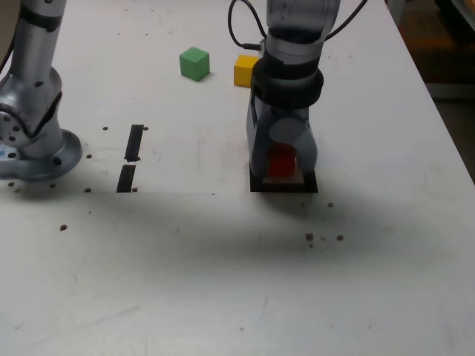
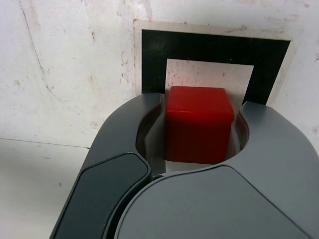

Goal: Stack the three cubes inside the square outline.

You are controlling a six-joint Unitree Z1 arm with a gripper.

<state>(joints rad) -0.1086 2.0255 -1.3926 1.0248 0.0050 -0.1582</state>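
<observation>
End effector (image 2: 199, 134) fills the near part of the wrist view: two dark grey curved jaws closed down on the red cube (image 2: 199, 130), one jaw on each side face. Cube is gripped, jaws about as tight as the cube allows.

Red cube sits over the white centre of the square outline (image 2: 214, 49); black tape frame shows beyond the cube and to both sides of the jaws. In the exterior view the end effector (image 1: 282, 159) points straight down over the outline (image 1: 261, 185), red cube (image 1: 280, 162) between the jaws, low over the centre. Can't tell if the cube touches the bench (image 1: 223, 282) or hangs just above it.

Behind the end effector, well apart: yellow-orange cube (image 1: 245, 70), partly hidden by the wrist housing, and green cube (image 1: 194, 63) further to the exterior view's left. Both loose on the bench, apart from each other.

To the exterior view's left of the end effector: two short black tape strips (image 1: 130, 158), end to end. Further left, the arm's base (image 1: 33, 141). Black cable (image 1: 241, 30) loops off the wrist. Dark specks and scuffs on the bench surface.

No readable labels or writing.
</observation>
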